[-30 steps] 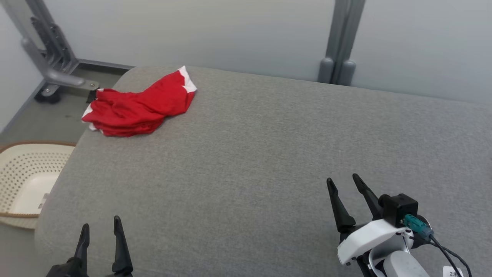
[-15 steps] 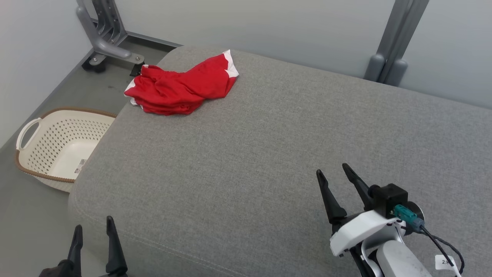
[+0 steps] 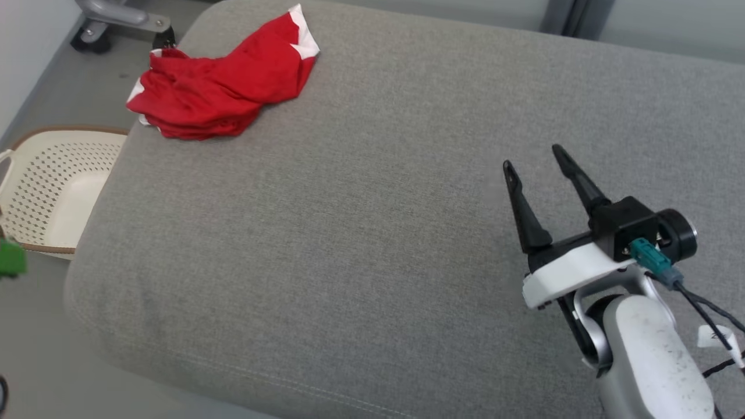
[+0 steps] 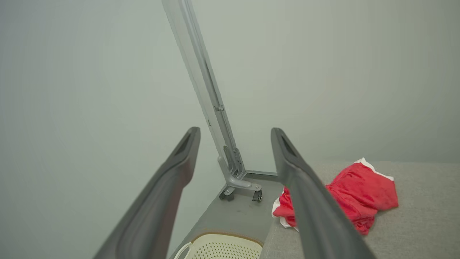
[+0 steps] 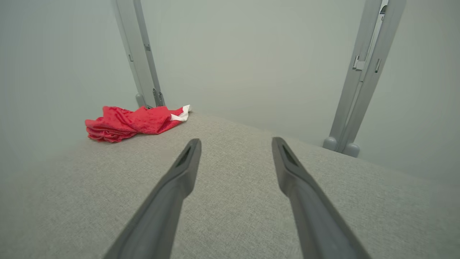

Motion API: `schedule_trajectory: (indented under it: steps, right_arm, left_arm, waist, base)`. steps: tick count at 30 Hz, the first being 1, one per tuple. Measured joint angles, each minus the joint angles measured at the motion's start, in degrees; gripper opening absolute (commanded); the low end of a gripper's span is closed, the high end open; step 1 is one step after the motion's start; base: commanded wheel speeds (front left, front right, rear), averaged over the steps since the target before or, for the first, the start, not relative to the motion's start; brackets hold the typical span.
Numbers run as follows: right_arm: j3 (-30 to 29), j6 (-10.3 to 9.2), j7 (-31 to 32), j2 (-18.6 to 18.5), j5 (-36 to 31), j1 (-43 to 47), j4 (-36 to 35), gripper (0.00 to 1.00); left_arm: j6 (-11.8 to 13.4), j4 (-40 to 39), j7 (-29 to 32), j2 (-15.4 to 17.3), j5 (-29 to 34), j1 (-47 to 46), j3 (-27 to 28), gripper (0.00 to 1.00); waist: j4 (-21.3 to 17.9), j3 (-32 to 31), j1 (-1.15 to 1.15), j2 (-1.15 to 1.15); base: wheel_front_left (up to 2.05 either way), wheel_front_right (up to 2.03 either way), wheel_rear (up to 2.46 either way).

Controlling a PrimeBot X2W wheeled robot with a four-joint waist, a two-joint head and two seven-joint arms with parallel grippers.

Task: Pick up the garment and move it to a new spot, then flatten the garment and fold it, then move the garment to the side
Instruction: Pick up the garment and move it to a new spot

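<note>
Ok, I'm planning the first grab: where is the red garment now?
In the head view the red garment lies crumpled at the far left corner of the grey cushion, beyond the cream basket on the floor, far from the right claw.

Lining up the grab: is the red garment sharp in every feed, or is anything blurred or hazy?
Head view: red garment crisp, light even, no glare. Left wrist view: garment clear, near jaws blurred. Right wrist view: whole picture hazy, washed out.

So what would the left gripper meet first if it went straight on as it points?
The open left gripper aims at the slanted grey metal post, or the pale wall behind it; depth is unclear. The crumpled red garment lies to the right of that line.
</note>
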Motion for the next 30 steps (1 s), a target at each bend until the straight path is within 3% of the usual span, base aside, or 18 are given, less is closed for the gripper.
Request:
schedule_trajectory:
  steps: [3,9,16,24,25,27,28,29,30]
  right_arm:
    - [-0.7,0.0,1.8,-1.1,-0.9,-1.0,-4.8,1.0]
    - [-0.7,0.0,5.3,-2.3,-2.0,-2.1,-13.4,1.0]
    - [-2.0,0.0,8.7,-4.2,-3.1,-1.5,-20.4,1.0]
    - [-2.7,0.0,9.4,-4.3,-3.3,-0.5,-22.4,1.0]
    - [-2.7,0.0,9.2,-4.2,-3.3,-0.5,-22.3,1.0]
    - [-2.6,0.0,8.6,-3.8,-3.2,-0.5,-21.8,1.0]
    - [-2.6,0.0,8.4,-3.7,-3.1,-0.5,-21.5,1.0]
    - [-2.4,0.0,8.0,-3.4,-2.8,-0.5,-21.1,1.0]
    - [-2.3,0.0,7.6,-3.2,-2.6,-0.5,-20.5,1.0]
  left_arm:
    - [-2.0,5.4,5.3,2.9,-2.0,-10.0,-0.5,1.0]
    - [-3.3,18.7,13.3,2.9,-9.4,-24.7,0.2,1.0]
    - [-5.1,31.3,15.5,1.2,-9.4,-31.8,-5.2,1.0]
    - [-5.1,44.6,18.9,-0.2,-10.6,-34.8,-6.5,1.0]
    - [-5.1,45.9,18.9,-0.1,-10.8,-35.1,-6.4,0.93]
    - [-5.1,47.6,18.5,0.5,-11.2,-35.8,-6.2,0.4]
    - [-5.1,48.0,18.2,0.7,-11.3,-36.0,-6.2,0.07]
    - [-5.2,48.5,17.8,1.1,-11.4,-36.1,-6.3,0.0]
    - [-5.3,48.9,17.0,1.4,-11.3,-36.2,-6.6,0.0]
  waist:
    - [-1.5,3.2,0.0,0.0]
    - [-4.9,9.3,0.0,0.0]
    - [-9.0,16.1,0.0,0.0]
    - [-13.1,21.6,0.01,0.0]
    - [-13.6,22.0,0.01,0.0]
    - [-14.6,22.5,0.0,0.0]
    - [-14.9,22.6,0.0,0.0]
    - [-15.2,22.6,0.0,0.0]
    - [-15.5,22.4,0.0,0.0]
  base:
    - [0.0,0.0,0.0]
    - [0.0,0.0,0.0]
    - [0.0,0.0,0.0]
    - [0.0,0.0,0.0]
    - [0.0,0.0,0.0]
    - [0.0,0.0,0.0]
    - [0.0,0.0,0.0]
    - [0.0,0.0,0.0]
    - [0.0,0.0,0.0]
